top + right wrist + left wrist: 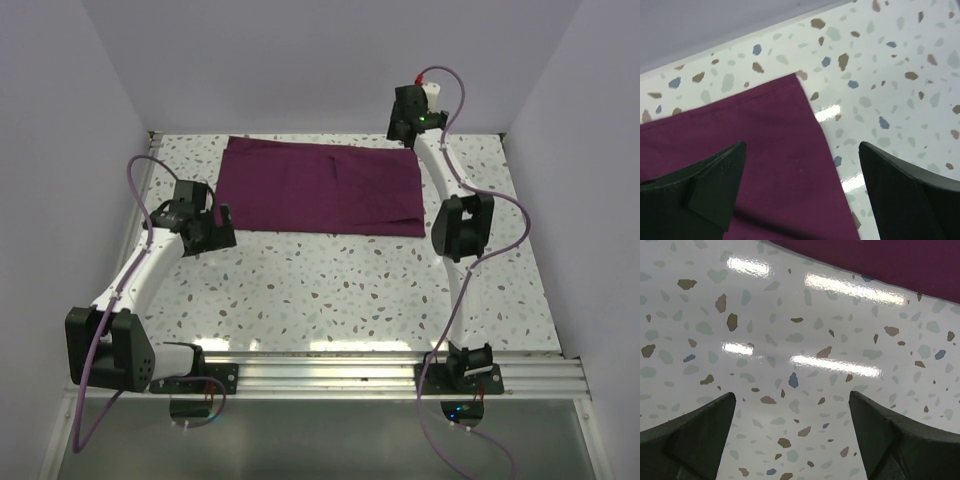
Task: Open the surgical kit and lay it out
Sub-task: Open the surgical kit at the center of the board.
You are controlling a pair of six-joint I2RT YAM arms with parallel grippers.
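The maroon cloth wrap (320,190) lies spread along the far edge of the surface (330,300). It covers the middle part of that edge, well short of both far corners, and looks mostly flat. Toward its near right corner a crease and a second layer show, so at least one flap there is probably folded over rather than laid out.

No steel tray and no instruments show in any view. Whether they sit under the cloth or elsewhere cannot be told, though no clear bulge shows in the overhead view.

The right pincer (802,145) hovers over the far right corner of the wrap. Its jaws stand wide apart and grasp nothing, and the cloth lies flat beneath them rather than pinched. The left pincer (792,394) is also released and empty. It hangs over bare surface just beside the near left corner of the wrap, and only a strip of maroon crosses the top of its wrist view.

As a judgement, the opening of the wrap is well along, since the cloth is unfolded into a broad sheet. What seems left is to flatten the doubled part at the near right and then to find the tray and the instruments and set them out on the cloth. None of that laying-out shows as done.
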